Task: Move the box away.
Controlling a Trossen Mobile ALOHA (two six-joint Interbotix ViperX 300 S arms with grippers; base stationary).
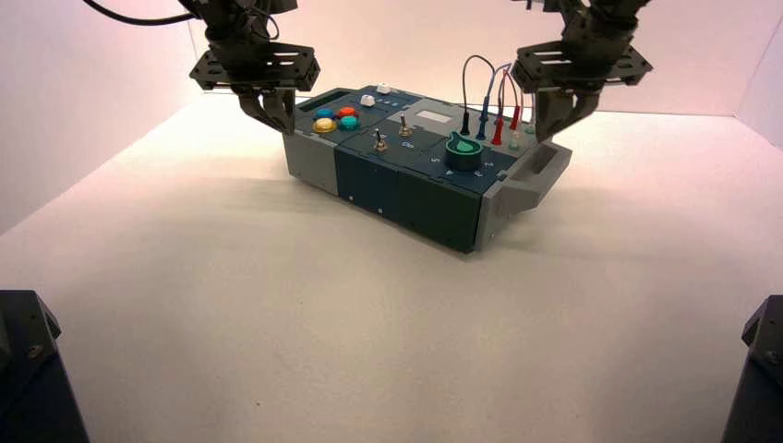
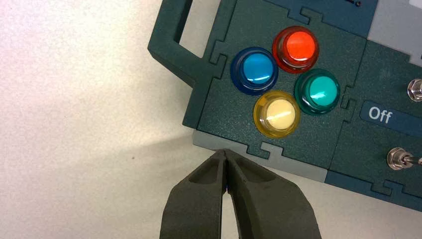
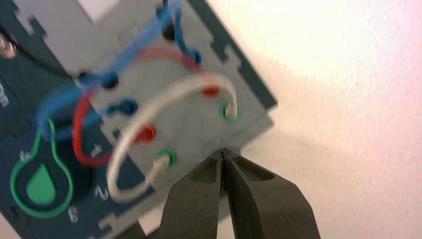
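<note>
The box (image 1: 406,189) is a long grey and dark-teal panel box lying at an angle on the table, far of centre. My left gripper (image 1: 273,118) is shut and empty, its tips at the grey edge of the box's left end (image 2: 249,154), beside the blue, red, green and yellow buttons (image 2: 284,79). My right gripper (image 1: 554,125) is shut and empty, its tips at the grey edge of the right end (image 3: 249,134), by the looping plugged wires (image 3: 124,129) and the green dial (image 3: 42,184). The right end handle (image 1: 540,171) faces right.
Two toggle switches (image 1: 380,140) stand mid-panel, one next to an "Off" label (image 2: 380,115). The left end handle (image 2: 174,50) juts past the buttons. White walls close the table at the back and both sides. Dark arm bases (image 1: 37,369) stand at the front corners.
</note>
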